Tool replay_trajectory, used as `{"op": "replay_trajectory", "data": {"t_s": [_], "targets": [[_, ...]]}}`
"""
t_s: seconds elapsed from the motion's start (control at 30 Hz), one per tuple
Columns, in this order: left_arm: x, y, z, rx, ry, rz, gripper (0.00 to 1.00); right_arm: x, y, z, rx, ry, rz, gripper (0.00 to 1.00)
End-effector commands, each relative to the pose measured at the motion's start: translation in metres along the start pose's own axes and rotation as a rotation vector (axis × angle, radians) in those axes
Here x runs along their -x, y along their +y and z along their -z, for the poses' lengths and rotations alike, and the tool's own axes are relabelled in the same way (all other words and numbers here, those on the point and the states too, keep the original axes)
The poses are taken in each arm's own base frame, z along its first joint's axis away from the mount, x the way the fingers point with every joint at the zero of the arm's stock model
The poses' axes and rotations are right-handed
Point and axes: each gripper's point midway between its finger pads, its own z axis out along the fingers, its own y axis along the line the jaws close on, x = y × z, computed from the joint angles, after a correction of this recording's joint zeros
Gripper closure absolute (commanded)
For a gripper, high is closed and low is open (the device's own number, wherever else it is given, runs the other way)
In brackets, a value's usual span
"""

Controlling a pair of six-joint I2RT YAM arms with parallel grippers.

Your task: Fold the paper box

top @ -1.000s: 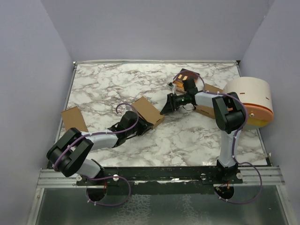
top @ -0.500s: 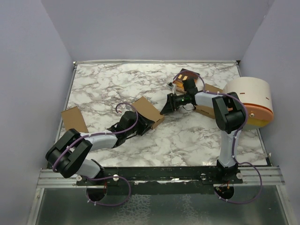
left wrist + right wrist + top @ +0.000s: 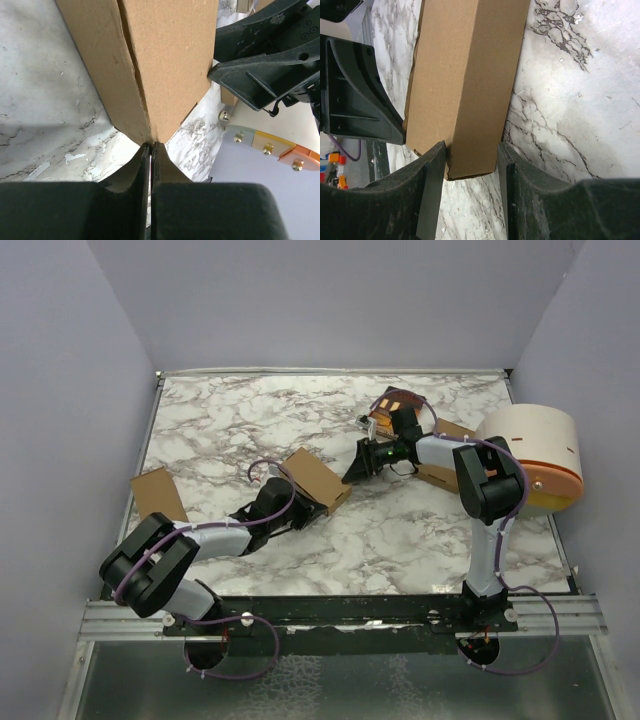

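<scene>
The paper box (image 3: 318, 480), a plain tan cardboard tube, lies slanted in the middle of the marble table. My left gripper (image 3: 300, 514) is at its near end. In the left wrist view its jaws (image 3: 151, 145) are shut, their tips pressed against the lower corner of the box (image 3: 165, 60), and no cardboard shows between them. My right gripper (image 3: 352, 472) reaches in from the right. Its fingers (image 3: 471, 146) stand on both sides of the box's end (image 3: 465, 90). One of its fingers (image 3: 250, 80) touches the box's edge.
A loose tan cardboard piece (image 3: 158, 495) lies at the table's left edge. A dark printed booklet (image 3: 392, 405) and another cardboard sheet (image 3: 445, 455) lie behind the right arm. A round white drum with an orange band (image 3: 535, 455) stands at the right edge. Walls enclose three sides.
In the top view the box's near end has not shifted. The right arm has not moved.
</scene>
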Motion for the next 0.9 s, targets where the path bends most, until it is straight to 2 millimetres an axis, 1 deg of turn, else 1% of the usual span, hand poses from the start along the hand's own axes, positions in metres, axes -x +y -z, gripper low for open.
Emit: {"op": "replay_trajectory", "data": {"t_s": [0.0,0.13,0.17,0.27,0.3,0.37,0.4,0.47,0.5,0.53,0.6,0.67,0.73,0.77,0.87], "targets": [[0.001,-0.021,-0.001,-0.078,-0.01,-0.002,1.0,-0.025,-0.019,-0.01,-0.059,0.057,-0.022,0.55],[0.002,-0.024,0.001,-0.085,-0.016,-0.013,1.0,-0.025,-0.019,-0.01,-0.058,0.057,-0.022,0.55],[0.003,-0.025,0.002,-0.089,-0.018,-0.018,0.97,-0.024,-0.019,-0.01,-0.056,0.056,-0.019,0.55],[0.003,-0.027,0.006,-0.095,-0.021,-0.04,0.75,-0.021,-0.017,-0.009,-0.051,0.053,-0.013,0.54],[0.003,-0.029,0.008,-0.102,-0.021,-0.052,0.69,-0.02,-0.016,-0.009,-0.049,0.052,-0.01,0.54],[0.003,-0.03,0.013,-0.117,-0.024,-0.074,0.65,-0.017,-0.013,-0.008,-0.045,0.049,-0.002,0.52],[0.003,-0.03,0.016,-0.121,-0.025,-0.089,0.6,-0.016,-0.012,-0.007,-0.041,0.047,0.001,0.51],[0.004,-0.03,0.022,-0.139,-0.033,-0.137,0.58,-0.012,-0.009,-0.005,-0.035,0.045,0.015,0.5],[0.004,-0.031,0.026,-0.149,-0.04,-0.166,0.53,-0.01,-0.008,-0.004,-0.031,0.041,0.023,0.5],[0.004,-0.033,0.03,-0.173,-0.043,-0.204,0.52,-0.008,-0.005,-0.003,-0.025,0.041,0.032,0.49],[0.004,-0.043,0.041,-0.23,-0.052,-0.313,0.42,-0.004,0.001,-0.001,-0.015,0.036,0.05,0.48],[0.008,-0.051,0.051,-0.271,-0.081,-0.481,0.39,0.001,0.007,0.001,0.0,0.026,0.073,0.47],[0.015,-0.056,0.06,-0.27,-0.121,-0.609,0.3,0.005,0.013,0.003,0.018,0.016,0.092,0.46],[0.019,-0.058,0.064,-0.272,-0.14,-0.666,0.24,0.008,0.017,0.004,0.029,0.01,0.105,0.45],[0.028,-0.069,0.077,-0.315,-0.188,-0.783,0.09,0.013,0.032,0.007,0.095,0.005,0.142,0.41]]}}
